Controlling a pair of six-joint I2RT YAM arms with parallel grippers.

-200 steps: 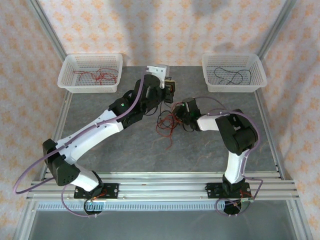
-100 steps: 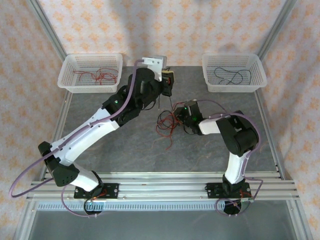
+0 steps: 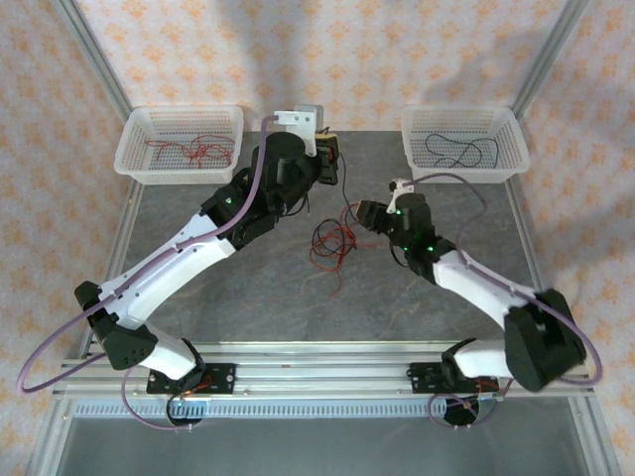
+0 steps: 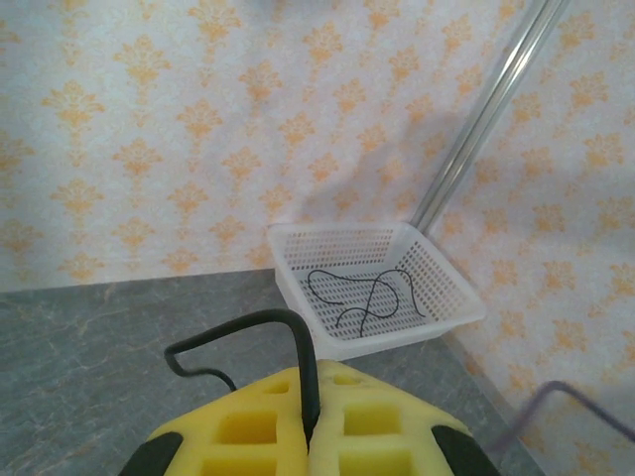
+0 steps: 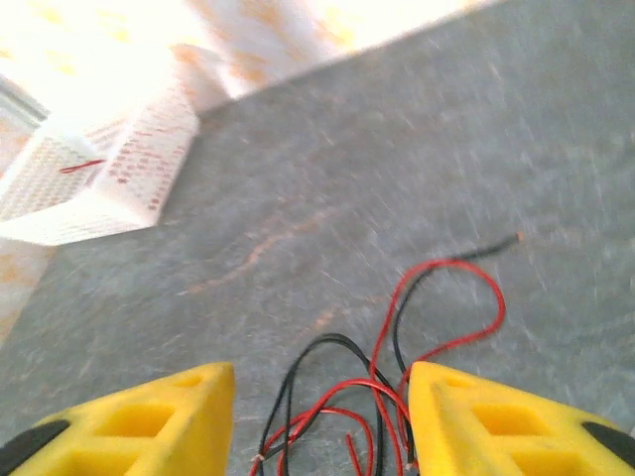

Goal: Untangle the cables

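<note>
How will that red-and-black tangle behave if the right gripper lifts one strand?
Probably floppy: the tangle lies in slack loops on the table, so a lifted strand should droop. Likely very light, each strand being far thinner than the open right gripper. The strands cross, so neighbours may well drag along.

Robotics lab test cell: aluminium-profile frame [image 3: 327,369] at 6 o'clock, patterned fabric backdrop [image 3: 327,50] at 12 o'clock, grey tabletop [image 3: 248,297] between.

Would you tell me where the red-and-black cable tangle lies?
In the top view, the cable tangle lies mid-table, just left of the open right gripper.
</note>
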